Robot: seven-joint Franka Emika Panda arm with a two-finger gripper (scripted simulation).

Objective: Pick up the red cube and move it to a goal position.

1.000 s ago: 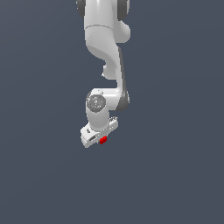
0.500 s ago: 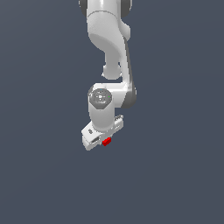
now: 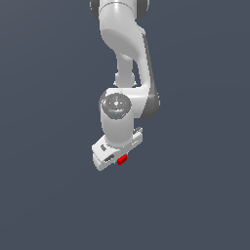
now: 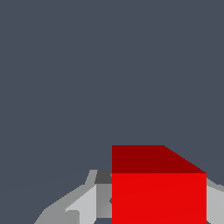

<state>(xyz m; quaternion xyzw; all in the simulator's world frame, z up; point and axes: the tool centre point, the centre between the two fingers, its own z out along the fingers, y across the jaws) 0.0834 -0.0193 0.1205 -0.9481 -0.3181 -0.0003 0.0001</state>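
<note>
Gripping the red cube [image 4: 158, 192], plain, bright and unmarked, the pincer [image 3: 118, 157] seems closed on it.

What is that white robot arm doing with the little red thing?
The white robot arm has its tool closed on the red cube. In the wrist view the cube fills the space between the tool's grey fingers, so it is being held. Around it there is only plain dark grey background, and no goal spot shows.
</note>
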